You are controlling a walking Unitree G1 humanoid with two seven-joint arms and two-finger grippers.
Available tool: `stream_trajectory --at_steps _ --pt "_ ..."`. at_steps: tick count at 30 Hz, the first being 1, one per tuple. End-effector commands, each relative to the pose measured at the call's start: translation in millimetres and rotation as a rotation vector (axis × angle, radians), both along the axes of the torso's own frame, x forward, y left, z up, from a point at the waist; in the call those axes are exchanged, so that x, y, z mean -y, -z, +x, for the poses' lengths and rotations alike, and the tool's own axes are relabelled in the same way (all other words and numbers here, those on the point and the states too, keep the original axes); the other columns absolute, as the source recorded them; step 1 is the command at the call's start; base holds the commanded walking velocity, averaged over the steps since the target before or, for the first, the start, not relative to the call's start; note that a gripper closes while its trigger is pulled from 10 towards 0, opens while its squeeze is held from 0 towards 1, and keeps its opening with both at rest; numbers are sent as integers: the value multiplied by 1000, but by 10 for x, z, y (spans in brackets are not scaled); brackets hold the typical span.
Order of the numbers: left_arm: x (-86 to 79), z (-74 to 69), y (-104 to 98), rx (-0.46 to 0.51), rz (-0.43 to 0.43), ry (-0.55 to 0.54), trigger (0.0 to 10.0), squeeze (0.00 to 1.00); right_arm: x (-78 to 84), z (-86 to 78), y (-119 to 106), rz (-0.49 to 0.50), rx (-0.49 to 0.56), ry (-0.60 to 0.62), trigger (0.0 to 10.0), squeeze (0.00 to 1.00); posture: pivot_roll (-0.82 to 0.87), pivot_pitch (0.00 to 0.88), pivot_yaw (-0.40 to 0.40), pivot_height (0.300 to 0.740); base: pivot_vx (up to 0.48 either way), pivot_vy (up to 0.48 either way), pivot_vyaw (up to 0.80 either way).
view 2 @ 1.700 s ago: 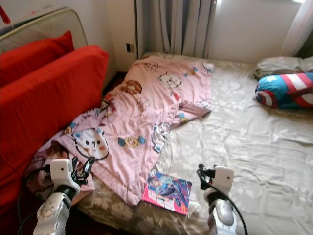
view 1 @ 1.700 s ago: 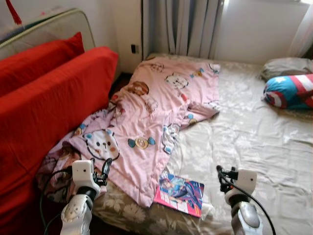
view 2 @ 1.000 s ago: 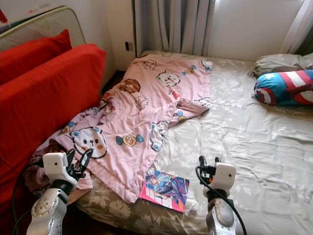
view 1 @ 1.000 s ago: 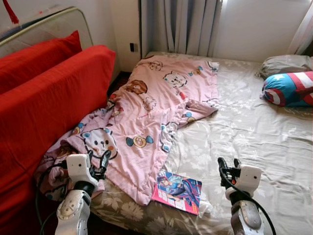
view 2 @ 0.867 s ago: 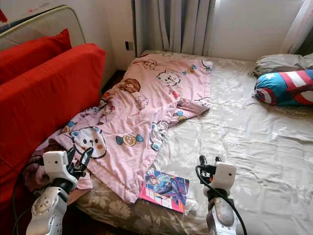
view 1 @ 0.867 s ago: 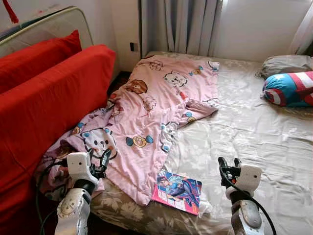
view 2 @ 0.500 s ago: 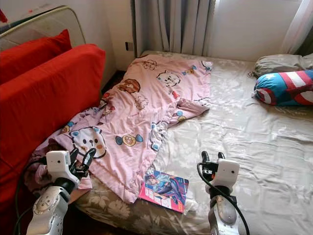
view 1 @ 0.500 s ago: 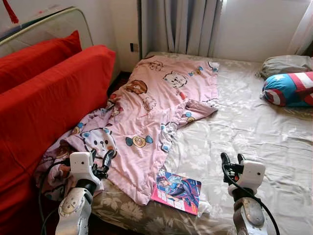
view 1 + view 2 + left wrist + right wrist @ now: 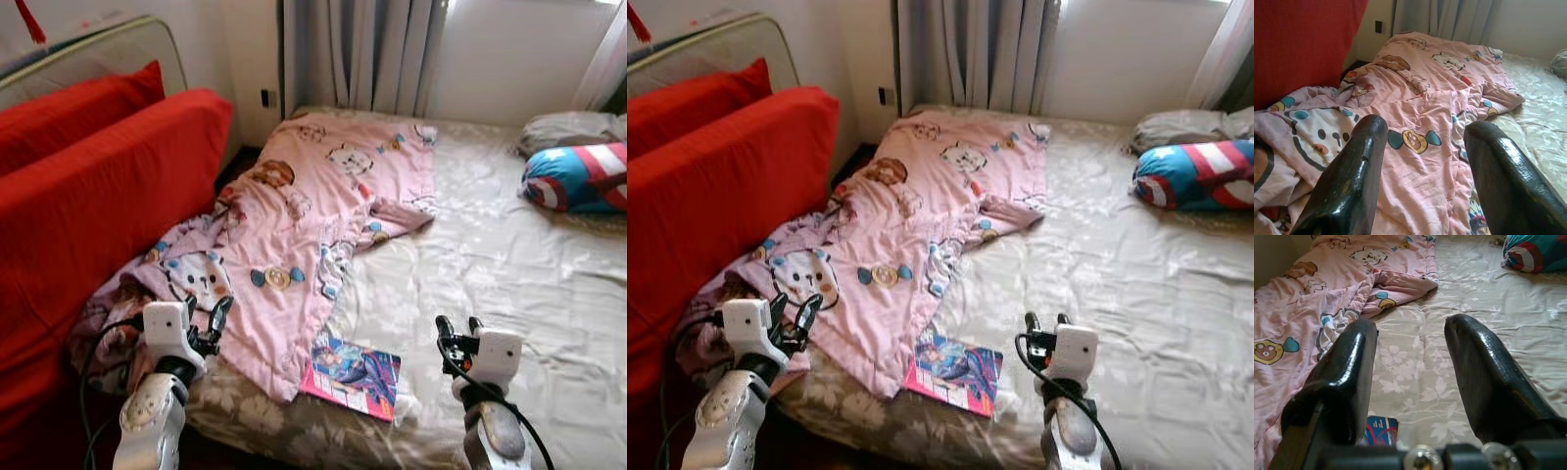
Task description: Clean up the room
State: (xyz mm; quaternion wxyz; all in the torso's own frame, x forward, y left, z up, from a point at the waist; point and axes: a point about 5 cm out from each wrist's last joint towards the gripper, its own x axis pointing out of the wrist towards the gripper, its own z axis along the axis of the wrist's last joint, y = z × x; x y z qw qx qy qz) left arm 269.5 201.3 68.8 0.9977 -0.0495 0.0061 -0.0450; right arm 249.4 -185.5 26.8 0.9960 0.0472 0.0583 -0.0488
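A pink cartoon-print blanket (image 9: 304,215) lies crumpled across the left half of the bed (image 9: 509,264), its lower corner hanging off the side toward the red sofa. A colourful comic book (image 9: 356,373) rests near the bed's front edge, partly under the blanket's hem. My left gripper (image 9: 206,318) is open and empty, held over the blanket's low corner (image 9: 1415,142). My right gripper (image 9: 458,328) is open and empty above the bare sheet, to the right of the book (image 9: 1378,430).
A red sofa (image 9: 88,206) with a red cushion (image 9: 78,103) stands close along the bed's left side. A blue, red and white shield-print pillow (image 9: 578,176) and a grey pillow (image 9: 568,127) lie at the far right. Grey curtains (image 9: 362,54) hang behind the bed.
The view has shifted slightly as the camera moved. Both grippers stay open and have drifted only a little; the blanket and book have not moved.
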Motion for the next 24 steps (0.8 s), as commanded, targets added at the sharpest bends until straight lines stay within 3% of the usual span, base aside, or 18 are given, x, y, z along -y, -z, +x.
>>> stream_trajectory --at_steps 1,15,24 --pt "-3 -2 3 -13 -2 1 10000 0 -6 18 -36 4 13 -3 10000 0 -53 21 -4 666 0 0 0" --pt "-15 -6 17 -19 -3 -22 10000 0 -5 27 34 2 -43 -4 10000 0 -53 33 -5 657 0 0 0" --pt "-44 -2 2 -22 13 -33 10000 0 -9 43 -12 9 -5 -18 10000 0 -44 44 -7 652 0 0 0"
